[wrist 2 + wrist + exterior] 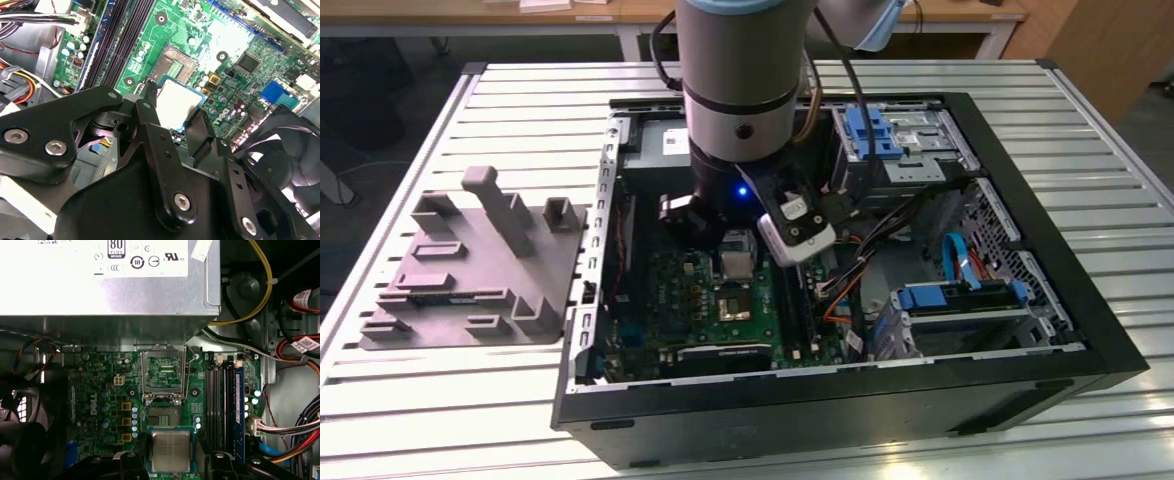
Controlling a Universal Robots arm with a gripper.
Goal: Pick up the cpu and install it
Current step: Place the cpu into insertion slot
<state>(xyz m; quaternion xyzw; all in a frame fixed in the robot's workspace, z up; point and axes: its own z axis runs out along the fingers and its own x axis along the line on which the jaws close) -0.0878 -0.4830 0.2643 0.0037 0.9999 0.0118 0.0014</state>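
Observation:
The cpu (171,449), a flat square chip with a silvery top, is held between the black fingers (131,462) of my gripper (171,462), which is shut on its two opposite edges. It hangs just above the green motherboard (100,405), close beside the open socket (161,416), whose metal lid (164,371) stands raised. In the second wrist view the cpu (176,101) sits between the fingertips, a little short of the socket (177,62). In the exterior view my gripper (739,250) is down inside the open computer case (854,400), above the socket (727,305).
A grey plastic tray with upright posts (467,270) lies on the slatted table at the exterior view's left. Inside the case are the power supply (100,280), memory slots (225,400), a black fan (290,150), cable bundles (295,345) and blue drive brackets (961,295).

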